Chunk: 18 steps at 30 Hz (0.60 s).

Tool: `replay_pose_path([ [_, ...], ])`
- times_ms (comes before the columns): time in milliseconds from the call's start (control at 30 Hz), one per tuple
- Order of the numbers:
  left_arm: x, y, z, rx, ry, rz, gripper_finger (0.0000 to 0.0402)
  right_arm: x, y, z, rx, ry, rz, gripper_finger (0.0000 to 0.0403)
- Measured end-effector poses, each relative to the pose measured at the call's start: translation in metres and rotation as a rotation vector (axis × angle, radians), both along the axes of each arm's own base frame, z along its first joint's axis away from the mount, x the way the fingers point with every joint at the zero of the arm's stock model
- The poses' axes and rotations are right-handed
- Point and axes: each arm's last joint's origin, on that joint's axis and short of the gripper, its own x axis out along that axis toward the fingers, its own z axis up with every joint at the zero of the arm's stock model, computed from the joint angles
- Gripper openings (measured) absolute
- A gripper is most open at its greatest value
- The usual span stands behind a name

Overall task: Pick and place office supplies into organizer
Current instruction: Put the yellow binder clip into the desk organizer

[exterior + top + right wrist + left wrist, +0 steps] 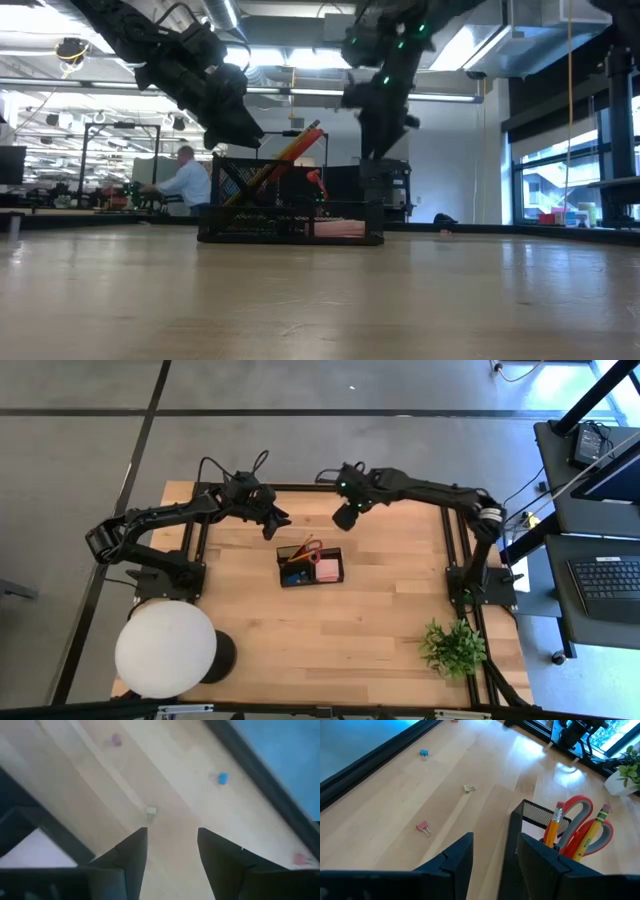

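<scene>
Most of the supplies already stand in the organizer (310, 567) at mid-table: scissors (577, 827), pencils (551, 826) and pink notes (328, 569). Small binder clips remain loose on the wood near the table's far edge: a blue clip (424, 753), a pink clip (423, 826) and a pale clip (468, 788). The left gripper (490, 852) hangs just beside the organizer, fingers apart and empty. The right gripper (170, 851), also spread and empty, hovers above the pale clip, likely the next pick.

You see organizer (310, 565) mid-table, scissors (308, 548) and pink note block (328, 569) inside; left gripper (280, 525), right gripper (345, 516) hover behind it.
</scene>
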Motion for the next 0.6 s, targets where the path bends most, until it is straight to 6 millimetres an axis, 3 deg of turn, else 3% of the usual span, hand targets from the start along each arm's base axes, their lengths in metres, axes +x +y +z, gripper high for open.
replay_pose_path([
  [300,0.000,0.000,0.000,-0.025,-0.006,0.018,0.0147,0.027,-0.004,-0.064,0.077,0.099,-0.037,0.0178],
  [600,0.000,0.000,0.000,-0.034,-0.008,0.024,0.0147,0.038,-0.008,-0.080,0.081,0.060,-0.031,0.0178],
])
